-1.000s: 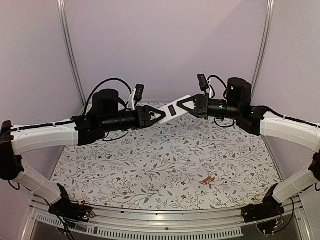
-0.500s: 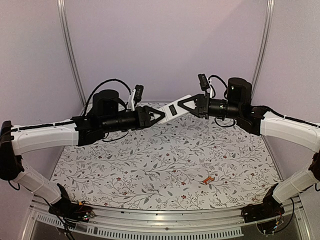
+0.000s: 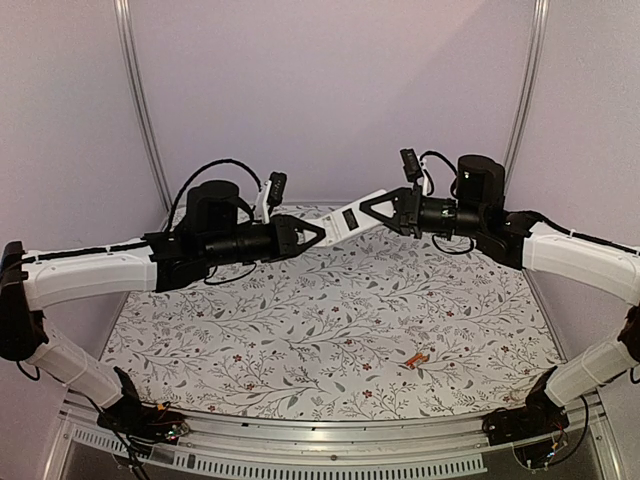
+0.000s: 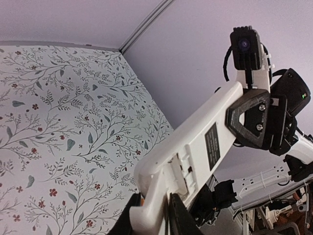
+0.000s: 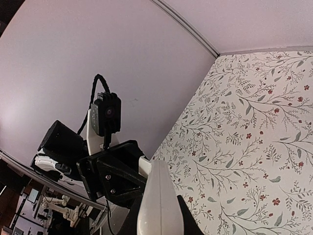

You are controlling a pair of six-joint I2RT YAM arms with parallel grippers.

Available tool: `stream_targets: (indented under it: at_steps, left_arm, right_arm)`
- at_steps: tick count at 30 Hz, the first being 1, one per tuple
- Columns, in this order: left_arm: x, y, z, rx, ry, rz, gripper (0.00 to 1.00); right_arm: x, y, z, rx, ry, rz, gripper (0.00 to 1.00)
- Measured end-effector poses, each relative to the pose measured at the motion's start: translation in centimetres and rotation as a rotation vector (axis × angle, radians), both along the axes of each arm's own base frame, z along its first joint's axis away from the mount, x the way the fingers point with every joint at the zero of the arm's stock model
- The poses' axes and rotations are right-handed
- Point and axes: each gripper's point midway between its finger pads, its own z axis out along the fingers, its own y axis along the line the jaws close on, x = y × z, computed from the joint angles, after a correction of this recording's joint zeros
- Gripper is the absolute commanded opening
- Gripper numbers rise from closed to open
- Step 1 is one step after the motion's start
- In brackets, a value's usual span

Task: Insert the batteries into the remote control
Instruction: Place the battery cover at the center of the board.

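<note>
The remote control [image 3: 353, 218] is off the table, suspended at the far centre of the workspace and bridged between the two arms, its long axis rising from lower left to upper right. The left gripper [image 3: 320, 233] takes the lower end and the right gripper [image 3: 372, 208] takes the upper end. This two-point hold probably serves to pull the battery cover off the handset. In the left wrist view the left fingers [image 4: 178, 218] lie against both sides of the white battery cover, which is coming off the body, so they read as closed on it. In the right wrist view the handset runs up from between the right fingers [image 5: 184, 215], which likewise clamp it. Only the top external view shows the battery [image 3: 418, 360], a small orange-red item lying on the floral table cover [image 3: 300, 330] toward the near right, well apart from both grippers. Whether it is one cell or two lying together cannot be told. Loading is therefore judged not yet complete. The left wrist and top external views give detail of the back: a dark rectangular label [image 4: 212, 146] and, nearer the left fingers, a stepped moulded section [image 4: 180, 169]. The cover is coming away there. The right wrist view shows only a narrow white face of the handset, with the opposing gripper behind it.
</note>
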Motion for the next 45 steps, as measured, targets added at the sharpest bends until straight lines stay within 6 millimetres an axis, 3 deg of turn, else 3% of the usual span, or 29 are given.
stream_targets:
  at_steps: [9, 16, 19, 24, 38, 45]
  left_arm:
    - [-0.2, 0.3, -0.3, 0.012, -0.007, -0.001, 0.00]
    - [-0.6, 1.0, -1.0, 0.024, -0.008, -0.003, 0.00]
    - [-0.6, 1.7, -3.0, 0.045, 0.024, -0.001, 0.00]
    - [-0.9, 3.3, -8.1, 0.117, 0.111, 0.010, 0.00]
    - [-2.0, 1.6, -20.1, 0.217, 0.355, -0.079, 0.00]
    - [-2.5, 1.1, -23.1, 0.228, 0.418, -0.109, 0.01]
  right_arm:
    - [1.1, -1.8, -1.9, -0.093, 0.030, -0.086, 0.00]
    - [3.2, -4.6, -4.1, -0.175, 0.068, -0.182, 0.00]
    - [3.3, -5.4, -5.1, -0.200, 0.081, -0.197, 0.00]
    - [2.7, -6.2, -6.5, -0.248, 0.100, -0.192, 0.00]
    - [0.6, -8.1, -7.2, -0.307, 0.090, -0.166, 0.00]
    - [-0.1, -9.2, -8.7, -0.344, 0.122, -0.166, 0.00]
